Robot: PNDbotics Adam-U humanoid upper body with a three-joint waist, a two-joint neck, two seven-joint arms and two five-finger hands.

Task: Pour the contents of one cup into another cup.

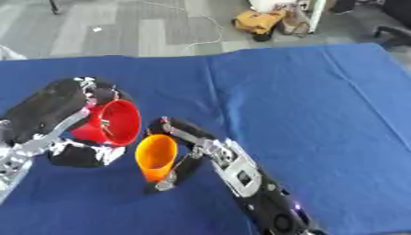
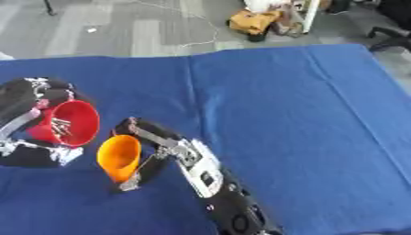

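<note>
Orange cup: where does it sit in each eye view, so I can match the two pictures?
Left eye view: orange cup lower centre-left, held by the right hand.
Right eye view: same cup further left, lower left.
Shared landmark: the tilted red cup just up-left of it, in the left hand.

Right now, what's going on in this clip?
The robot is in the middle of a pour over a blue table. Its left hand holds a red cup tipped on its side, mouth facing an orange cup. Thin metallic pieces show inside the red cup; what they are is unclear. Its right hand is curled round the orange cup, which is upright, mouth up. The two rims are close together, and nothing can be seen passing between them.
</note>
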